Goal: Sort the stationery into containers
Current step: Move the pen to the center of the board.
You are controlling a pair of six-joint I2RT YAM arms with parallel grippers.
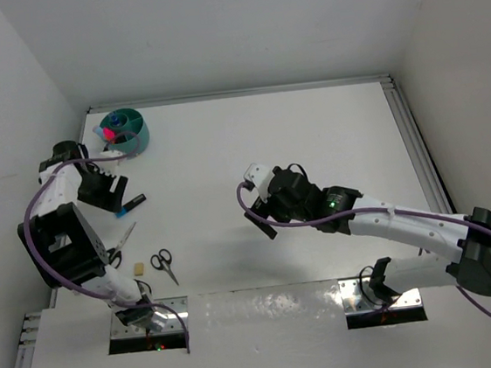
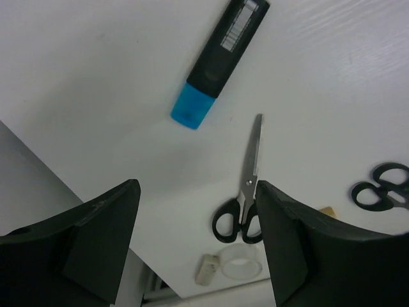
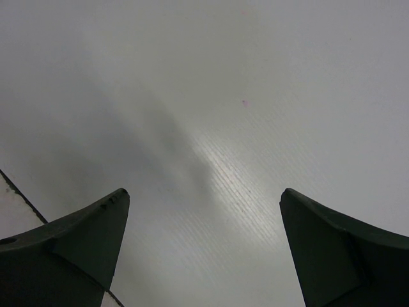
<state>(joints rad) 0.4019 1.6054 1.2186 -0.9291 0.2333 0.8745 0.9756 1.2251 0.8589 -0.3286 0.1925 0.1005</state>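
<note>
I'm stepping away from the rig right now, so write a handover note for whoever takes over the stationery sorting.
Left tool: open, empty, hovering near the blue-capped black marker and a pair of scissors.
Right tool: open, empty, over bare table.
Done: the teal organiser cup, far left, holds at least a pink piece.
Left: the marker, the scissors, a second pair and the tan eraser lie on the table, not yet sorted.
</note>
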